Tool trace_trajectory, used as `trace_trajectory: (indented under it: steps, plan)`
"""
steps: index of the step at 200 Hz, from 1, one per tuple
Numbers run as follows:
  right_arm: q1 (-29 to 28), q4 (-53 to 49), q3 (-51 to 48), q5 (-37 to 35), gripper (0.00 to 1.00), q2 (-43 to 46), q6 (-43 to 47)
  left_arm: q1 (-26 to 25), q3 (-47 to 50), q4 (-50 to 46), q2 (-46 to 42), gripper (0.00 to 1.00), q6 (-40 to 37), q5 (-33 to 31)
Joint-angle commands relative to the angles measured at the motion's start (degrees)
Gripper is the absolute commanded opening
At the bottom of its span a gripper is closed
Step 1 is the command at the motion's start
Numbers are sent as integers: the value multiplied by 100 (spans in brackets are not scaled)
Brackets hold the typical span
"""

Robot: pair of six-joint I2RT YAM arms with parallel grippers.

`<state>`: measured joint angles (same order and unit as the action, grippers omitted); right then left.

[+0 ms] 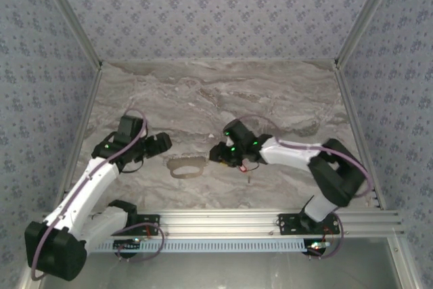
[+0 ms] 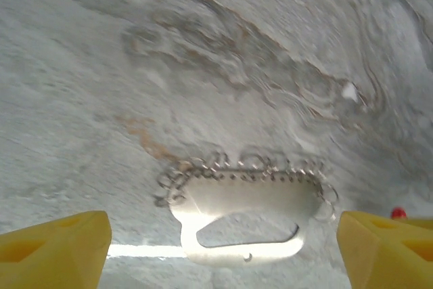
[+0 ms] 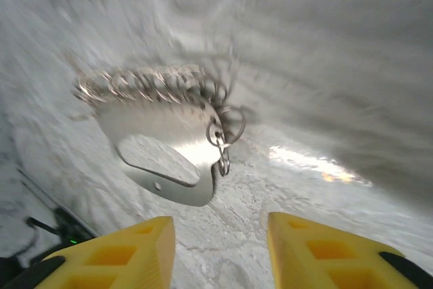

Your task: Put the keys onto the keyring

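- keyring [image 1: 186, 167] lies flat on the marble table [image 1: 270, 99], between the two grippers, touching neither.
- left gripper [image 1: 161, 143]: fingers [image 2: 54, 248] spread wide, empty.
- right gripper [image 1: 218, 154]: jaws parted, nothing between them; pointed at the keyring's ringed edge.
- key [image 2: 399, 212]: red head visible beside the keyring, close to the right gripper.

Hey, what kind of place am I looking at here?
Probably a small robot test booth, not a home. A left arm and a right arm are bolted to an aluminium rail. There is a marble-patterned tabletop, with metal-framed wallpaper panels on three sides.
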<state>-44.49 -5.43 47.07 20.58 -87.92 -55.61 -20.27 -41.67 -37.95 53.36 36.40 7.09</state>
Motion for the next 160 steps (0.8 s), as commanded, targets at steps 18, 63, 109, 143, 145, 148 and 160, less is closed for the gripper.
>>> trace_trajectory:
  steps: [18, 63, 109, 143, 145, 148, 160]
  plan:
    - [871, -1109, -148, 56, 55, 1212, 323, -1382, 228, -124, -60, 82, 229, -477]
    - [1779, -2112, -350, 139, 63, 2065, 760, -2997, -124, -124, 915, 78, 578, -1948]
    - [2402, -2539, -659, 204, 74, 2584, 1121, -3777, -982, 54, 2647, 66, 537, -2294]
    - [2586, -2810, -807, 219, 75, 2811, 1272, -4077, -1645, -54, 3548, 55, 622, -2329]
    - [2597, -2807, -829, 219, 75, 2836, 1268, -4091, -1676, -54, 3593, 55, 622, -2345]
    - [2609, -2786, -864, 237, 75, 2863, 1266, -4123, -1727, -54, 3646, 54, 616, -2372]
    - [2642, -2743, -956, 237, 75, 2987, 1248, -4239, -1897, -166, 3850, 52, 609, -2516]
